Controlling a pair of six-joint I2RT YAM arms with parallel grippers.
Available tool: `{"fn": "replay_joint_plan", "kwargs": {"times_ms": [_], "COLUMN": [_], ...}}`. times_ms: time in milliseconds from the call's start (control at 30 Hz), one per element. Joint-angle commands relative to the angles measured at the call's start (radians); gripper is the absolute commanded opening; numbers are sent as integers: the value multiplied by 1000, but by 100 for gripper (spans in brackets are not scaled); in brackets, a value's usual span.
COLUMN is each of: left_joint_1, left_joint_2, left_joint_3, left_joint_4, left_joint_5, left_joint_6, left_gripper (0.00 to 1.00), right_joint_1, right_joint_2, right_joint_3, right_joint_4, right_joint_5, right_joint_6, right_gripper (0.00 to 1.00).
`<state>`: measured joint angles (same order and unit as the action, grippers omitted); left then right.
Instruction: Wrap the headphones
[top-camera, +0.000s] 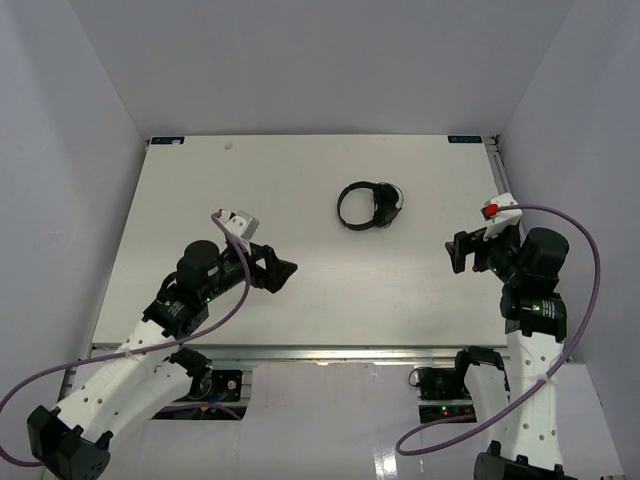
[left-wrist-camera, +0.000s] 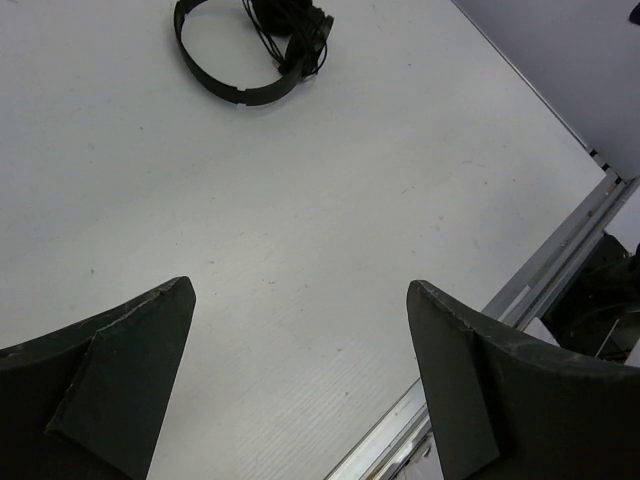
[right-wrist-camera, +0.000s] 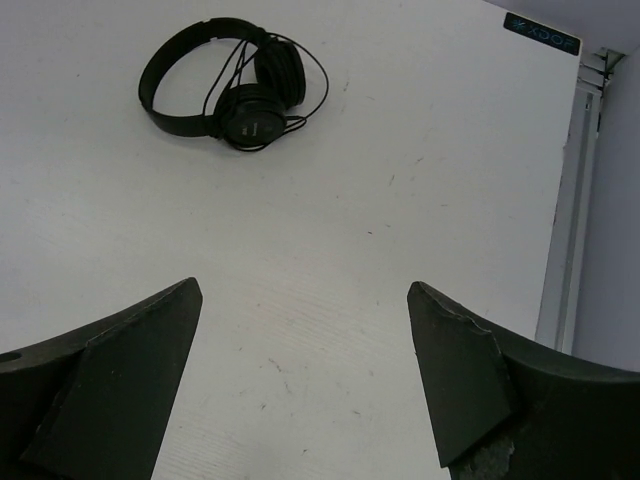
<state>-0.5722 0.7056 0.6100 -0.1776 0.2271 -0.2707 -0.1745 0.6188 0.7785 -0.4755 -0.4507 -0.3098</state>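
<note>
Near the front edge, the left gripper (top-camera: 281, 271) hangs over the left-centre of the table (top-camera: 180, 200), jaws spread wide and holding nothing. The right gripper (top-camera: 456, 252) hangs at the right side, equally wide open and empty. Farther back, right of centre and well apart from both, the headphones (top-camera: 368, 205) lie flat, earcups (right-wrist-camera: 262, 95) together at the right, cord (right-wrist-camera: 318, 82) looped loosely about them.
</note>
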Motion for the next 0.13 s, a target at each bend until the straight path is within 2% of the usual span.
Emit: {"fn": "replay_joint_plan", "kwargs": {"times_ms": [0,100], "left_joint_1": [5,3], "left_joint_2": [-37,-30], "left_joint_3": [-10,-16], "left_joint_4": [-8,-15], "left_joint_5": [-45,-40], "left_joint_6": [24,27], "left_gripper": [98,98], "right_joint_1": [4,4], "right_joint_2": [-57,-82], "right_joint_3": [-29,-39], "right_joint_4": [25,29], "right_joint_5": [99,83], "right_joint_6": [67,75], "right_gripper": [90,90]}}
